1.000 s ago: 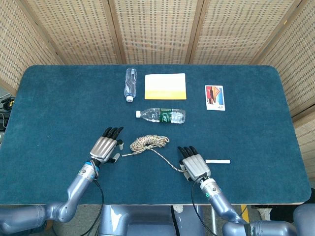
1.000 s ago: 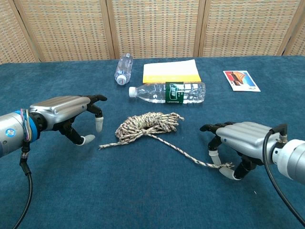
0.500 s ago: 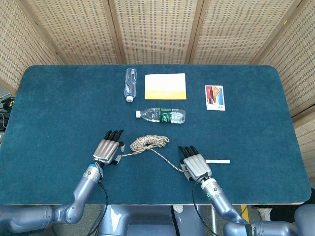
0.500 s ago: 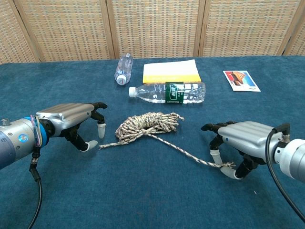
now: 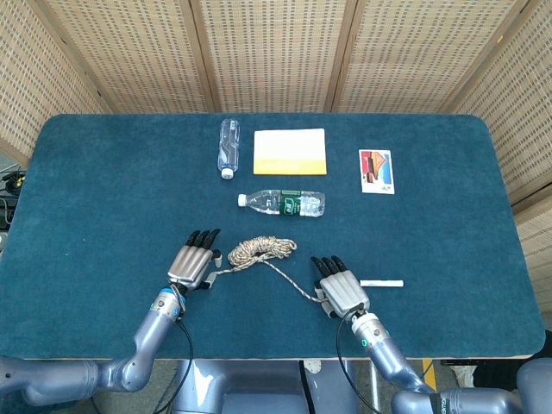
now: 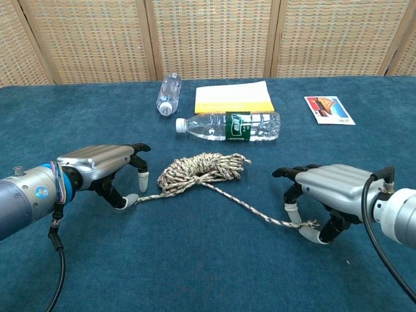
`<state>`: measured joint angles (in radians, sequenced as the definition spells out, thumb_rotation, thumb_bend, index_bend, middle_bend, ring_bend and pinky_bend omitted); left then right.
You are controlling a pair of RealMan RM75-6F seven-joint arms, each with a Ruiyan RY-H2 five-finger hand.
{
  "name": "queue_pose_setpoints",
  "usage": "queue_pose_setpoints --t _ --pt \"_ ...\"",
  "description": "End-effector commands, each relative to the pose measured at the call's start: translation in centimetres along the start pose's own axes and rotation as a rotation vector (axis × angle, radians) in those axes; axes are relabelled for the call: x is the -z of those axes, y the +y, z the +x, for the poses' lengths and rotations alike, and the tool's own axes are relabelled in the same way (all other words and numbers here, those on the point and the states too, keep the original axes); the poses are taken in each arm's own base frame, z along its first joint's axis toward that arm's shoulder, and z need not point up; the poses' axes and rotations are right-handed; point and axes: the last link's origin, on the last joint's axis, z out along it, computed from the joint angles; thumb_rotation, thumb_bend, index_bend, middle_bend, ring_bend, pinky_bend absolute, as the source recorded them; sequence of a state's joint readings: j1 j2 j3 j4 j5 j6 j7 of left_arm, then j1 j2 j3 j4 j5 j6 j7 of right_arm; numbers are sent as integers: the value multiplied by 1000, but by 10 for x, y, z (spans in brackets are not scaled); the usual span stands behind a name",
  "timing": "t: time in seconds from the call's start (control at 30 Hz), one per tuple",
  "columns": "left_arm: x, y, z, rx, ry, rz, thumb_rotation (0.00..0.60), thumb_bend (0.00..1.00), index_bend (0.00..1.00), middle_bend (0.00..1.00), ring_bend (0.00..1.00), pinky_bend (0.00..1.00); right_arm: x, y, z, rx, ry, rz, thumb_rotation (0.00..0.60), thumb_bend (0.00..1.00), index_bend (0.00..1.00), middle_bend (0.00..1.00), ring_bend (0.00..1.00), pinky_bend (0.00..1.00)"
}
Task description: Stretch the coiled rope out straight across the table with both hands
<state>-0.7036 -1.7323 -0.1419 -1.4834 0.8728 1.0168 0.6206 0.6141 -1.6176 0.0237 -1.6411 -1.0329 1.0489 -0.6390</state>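
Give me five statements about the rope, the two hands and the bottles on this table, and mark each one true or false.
1. The rope is pulled out straight across the table. False: most of it lies in a coil.
2. The left hand is at the rope's left end. True.
3. The right hand is over the rope's other end. True.
4. The green-labelled bottle stands upright. False: it lies on its side.
5. The clear bottle lies to the right of the yellow pad. False: it lies to the left of it.
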Motion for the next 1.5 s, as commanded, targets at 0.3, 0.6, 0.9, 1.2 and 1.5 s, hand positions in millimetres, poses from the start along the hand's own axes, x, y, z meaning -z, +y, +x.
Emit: queue_pose_setpoints --t 0.3,0.6,0.9,1.2,1.5 --pt "-2 1 -4 8 -9 2 600 440 493 0 0 0 0 -1 4 -12 17 2 600 424 587 0 0 0" --pt "-3 2 -5 2 -12 5 600 456 506 0 0 0 0 -1 5 -13 19 5 600 424 587 0 0 0" --pt "-4 2 -6 7 -16 8 600 459 507 0 0 0 0 -1 5 -10 19 4 600 424 589 0 0 0" --pt "-4 4 -6 -3 -14 1 600 460 507 0 0 0 1 -2 5 -9 16 4 600 424 591 0 0 0" --pt "-5 5 -9 -6 -14 2 600 459 506 0 0 0 1 -1 4 -10 13 2 600 424 593 0 0 0"
